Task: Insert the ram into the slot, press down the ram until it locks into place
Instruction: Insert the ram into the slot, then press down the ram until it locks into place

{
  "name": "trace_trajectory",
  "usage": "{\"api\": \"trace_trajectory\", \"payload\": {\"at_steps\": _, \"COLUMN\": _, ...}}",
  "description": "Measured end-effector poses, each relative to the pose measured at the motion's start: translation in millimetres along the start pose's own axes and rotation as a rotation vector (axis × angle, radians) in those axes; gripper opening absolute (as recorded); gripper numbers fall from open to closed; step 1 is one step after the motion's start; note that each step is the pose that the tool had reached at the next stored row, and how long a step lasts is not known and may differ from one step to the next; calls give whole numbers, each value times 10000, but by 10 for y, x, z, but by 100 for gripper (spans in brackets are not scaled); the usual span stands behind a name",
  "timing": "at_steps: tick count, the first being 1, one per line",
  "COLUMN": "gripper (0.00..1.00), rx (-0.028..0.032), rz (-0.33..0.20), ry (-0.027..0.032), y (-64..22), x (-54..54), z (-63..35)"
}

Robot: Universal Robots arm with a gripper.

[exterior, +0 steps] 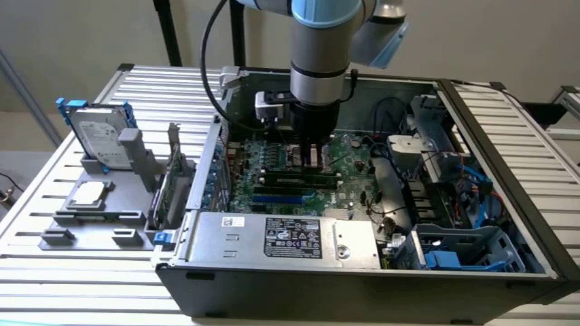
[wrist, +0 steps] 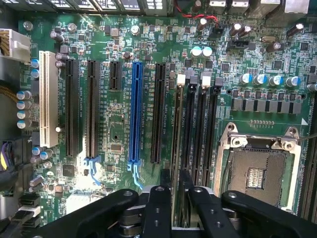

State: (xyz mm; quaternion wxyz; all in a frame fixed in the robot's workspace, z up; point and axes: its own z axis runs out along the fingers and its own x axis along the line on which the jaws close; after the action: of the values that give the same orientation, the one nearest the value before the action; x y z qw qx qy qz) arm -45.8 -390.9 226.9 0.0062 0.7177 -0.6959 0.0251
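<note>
Black claw (wrist: 172,198) fingers (wrist: 157,208) sit part open around the ram (wrist: 177,148), not gripping it. Its long axis runs along the parallel black sockets, standing in the slot (wrist: 177,124) beside the blue slot's (wrist: 134,116) neighbour, on the motherboard (wrist: 114,139) inside the case (exterior: 363,285).

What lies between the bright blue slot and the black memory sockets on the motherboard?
In the wrist view, one long black expansion slot lies between the blue slot and the memory sockets, parallel to both.
</note>
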Motion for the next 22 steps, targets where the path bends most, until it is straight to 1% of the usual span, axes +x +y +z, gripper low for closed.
{"api": "trace_trajectory", "payload": {"at_steps": 4, "gripper": 22, "rx": 0, "rz": 0, "ry": 0, "y": -3, "x": 5, "z": -108}}
{"api": "trace_trajectory", "payload": {"at_steps": 6, "gripper": 22, "rx": -3, "rz": -2, "ry": 1, "y": -3, "x": 6, "z": -135}}
{"api": "trace_trajectory", "payload": {"at_steps": 7, "gripper": 19, "rx": -6, "rz": -2, "ry": 1, "y": -2, "x": 7, "z": -142}}
{"api": "trace_trajectory", "payload": {"at_steps": 8, "gripper": 19, "rx": -9, "rz": -2, "ry": -1, "y": -2, "x": 6, "z": -146}}
{"api": "trace_trajectory", "payload": {"at_steps": 9, "gripper": 13, "rx": -16, "rz": -1, "ry": -2, "y": -1, "x": 6, "z": -148}}
{"api": "trace_trajectory", "payload": {"at_steps": 10, "gripper": 10, "rx": -21, "rz": -1, "ry": -4, "y": 0, "x": 6, "z": -148}}
{"api": "trace_trajectory", "payload": {"at_steps": 16, "gripper": 10, "rx": -89, "rz": -4, "ry": -3, "y": 6, "x": 1, "z": -153}}
{"api": "trace_trajectory", "payload": {"at_steps": 22, "gripper": 10, "rx": -92, "rz": -5, "ry": -3, "y": 19, "x": -2, "z": -154}}
